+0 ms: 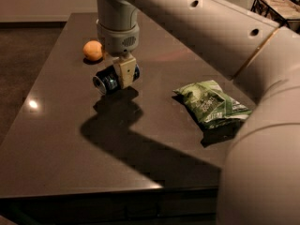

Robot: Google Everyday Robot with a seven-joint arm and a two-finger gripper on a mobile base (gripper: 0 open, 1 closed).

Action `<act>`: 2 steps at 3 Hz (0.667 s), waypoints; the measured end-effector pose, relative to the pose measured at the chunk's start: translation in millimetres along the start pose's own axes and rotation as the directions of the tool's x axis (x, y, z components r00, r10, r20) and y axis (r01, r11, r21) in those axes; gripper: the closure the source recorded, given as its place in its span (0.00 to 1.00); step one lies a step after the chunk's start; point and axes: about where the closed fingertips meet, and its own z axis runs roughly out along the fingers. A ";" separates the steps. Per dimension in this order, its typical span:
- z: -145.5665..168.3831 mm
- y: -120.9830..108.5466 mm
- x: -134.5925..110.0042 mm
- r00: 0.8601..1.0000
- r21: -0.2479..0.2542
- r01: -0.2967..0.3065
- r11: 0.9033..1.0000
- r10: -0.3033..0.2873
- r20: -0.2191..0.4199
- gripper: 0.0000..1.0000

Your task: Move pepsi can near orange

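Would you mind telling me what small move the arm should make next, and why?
Probably lower the pepsi can onto the table. The gripper holds it sideways, apparently above the surface judging by its shadow, and the orange already lies close by, just beyond it, not touching.
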 end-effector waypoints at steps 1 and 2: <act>3.0 -24.6 26.1 0.999 0.020 -0.037 0.999 0.037 -0.017 1.00; 7.7 -47.0 48.7 0.995 0.058 -0.095 0.994 0.096 -0.010 1.00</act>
